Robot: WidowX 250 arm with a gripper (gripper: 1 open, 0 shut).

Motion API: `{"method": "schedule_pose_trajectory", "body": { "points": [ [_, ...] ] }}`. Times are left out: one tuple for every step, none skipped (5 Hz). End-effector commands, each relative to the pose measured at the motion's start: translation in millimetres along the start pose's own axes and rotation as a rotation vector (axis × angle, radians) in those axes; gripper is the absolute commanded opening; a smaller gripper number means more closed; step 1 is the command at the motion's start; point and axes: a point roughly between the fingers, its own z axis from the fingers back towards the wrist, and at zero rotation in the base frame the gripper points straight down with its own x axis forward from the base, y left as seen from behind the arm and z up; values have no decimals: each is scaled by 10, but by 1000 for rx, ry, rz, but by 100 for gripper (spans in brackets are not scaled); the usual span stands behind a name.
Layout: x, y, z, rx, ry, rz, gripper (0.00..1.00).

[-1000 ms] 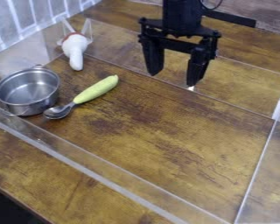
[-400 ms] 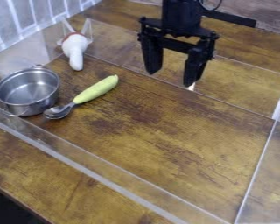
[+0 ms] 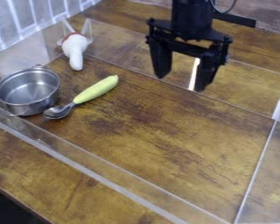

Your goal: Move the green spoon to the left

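The gripper (image 3: 180, 76) hangs spread, well apart from the green spoon (image 3: 87, 94). Its scoop seems to touch the steel bowl (image 3: 28, 87); a careless grab could knock it

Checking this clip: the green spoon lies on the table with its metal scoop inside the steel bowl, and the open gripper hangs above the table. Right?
Not quite. In the camera view the green spoon has its scoop on the table beside the steel bowl, not inside it. The open gripper does hang above the table.

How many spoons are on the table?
1. The green spoon lies on the wooden table, its silver scoop beside the steel bowl. None looks hidden.
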Motion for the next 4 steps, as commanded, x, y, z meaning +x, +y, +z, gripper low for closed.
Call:
{"method": "schedule_pose_trajectory", "body": {
  "points": [
    [3,-116,280,-4,-107,-32,100],
    [-50,-161,145,-6,-66,-41,100],
    [-105,-160,16,-8,-31,-33,100],
    [-159,-122,-98,-10,-1,-24,100]
  ]
}}
